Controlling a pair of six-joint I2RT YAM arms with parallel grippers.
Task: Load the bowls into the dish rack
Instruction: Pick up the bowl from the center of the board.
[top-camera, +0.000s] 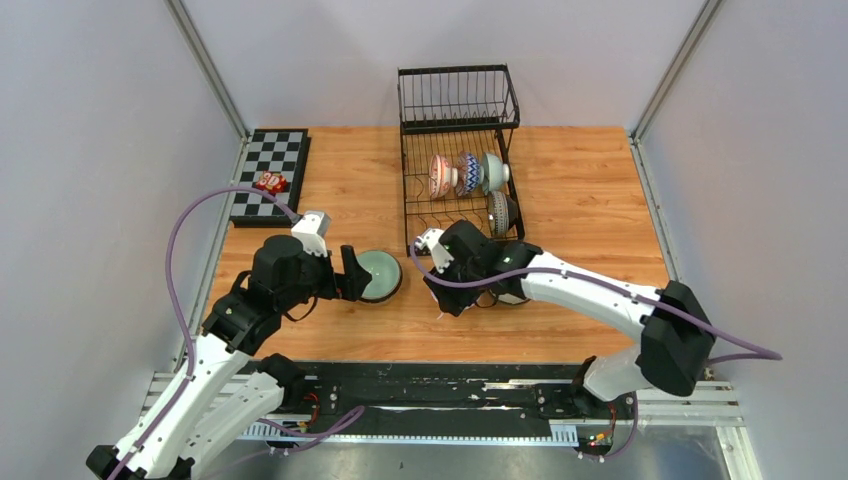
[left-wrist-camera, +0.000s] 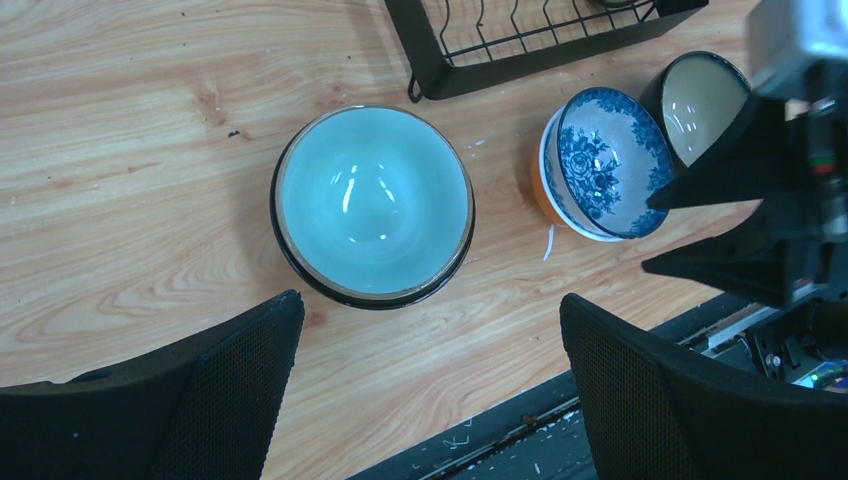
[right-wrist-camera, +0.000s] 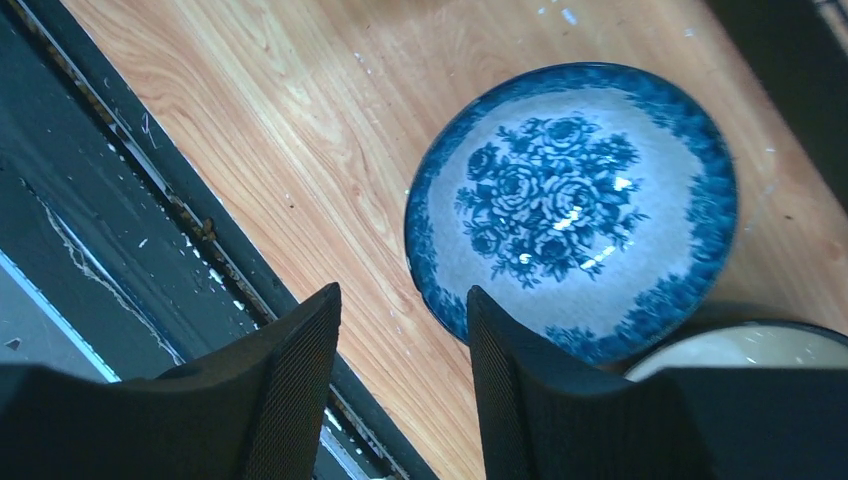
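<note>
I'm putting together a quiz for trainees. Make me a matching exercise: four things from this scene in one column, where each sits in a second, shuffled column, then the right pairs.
1. green bowl
2. blue-flowered bowl
3. cream bowl
4. small red object

A. on the checkerboard
B. on the table beside the blue-flowered bowl
C. stacked in a dark-rimmed bowl, below the open left claw
D. nested in the orange bowl

Pairs: 1-C, 2-D, 3-B, 4-A
</note>
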